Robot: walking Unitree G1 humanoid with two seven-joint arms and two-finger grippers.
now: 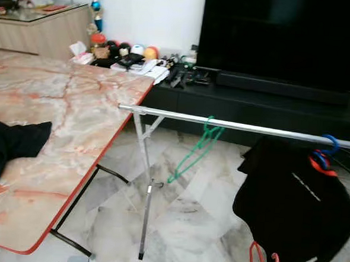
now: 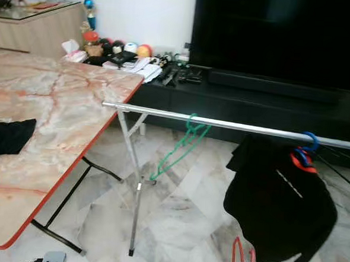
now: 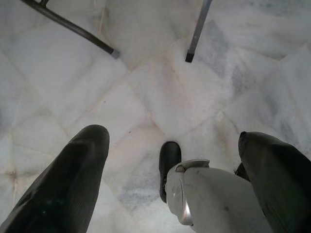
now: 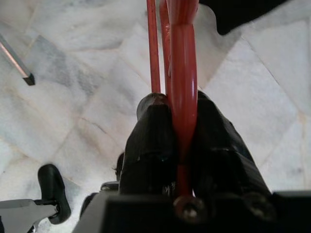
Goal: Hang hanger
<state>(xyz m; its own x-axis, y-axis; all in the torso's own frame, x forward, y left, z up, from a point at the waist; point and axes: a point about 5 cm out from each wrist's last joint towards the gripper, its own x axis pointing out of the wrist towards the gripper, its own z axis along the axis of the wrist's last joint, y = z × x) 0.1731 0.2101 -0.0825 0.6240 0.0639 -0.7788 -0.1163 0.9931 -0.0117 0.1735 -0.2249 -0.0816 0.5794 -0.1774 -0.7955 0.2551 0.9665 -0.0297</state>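
Note:
My right gripper (image 4: 180, 104) is shut on a red plastic hanger (image 4: 183, 48), which it holds low over the marble floor; its red loop (image 1: 254, 254) also shows at the bottom of the left eye view, below the rail's right part. A silver clothes rail (image 1: 235, 124) runs across in front of me. On it hang an empty green hanger (image 1: 196, 150) and, further right, a black garment (image 1: 295, 203) on a hanger with a blue hook (image 1: 330, 143). My left gripper (image 3: 171, 135) hangs open over the floor, holding nothing.
A marble-top folding table (image 1: 63, 118) stands at the left with a black cloth (image 1: 8, 144) on it. The rack's leg (image 1: 146, 218) stands beside the table's corner. Behind the rail are a low black console (image 1: 254, 106) and a large TV (image 1: 288, 37).

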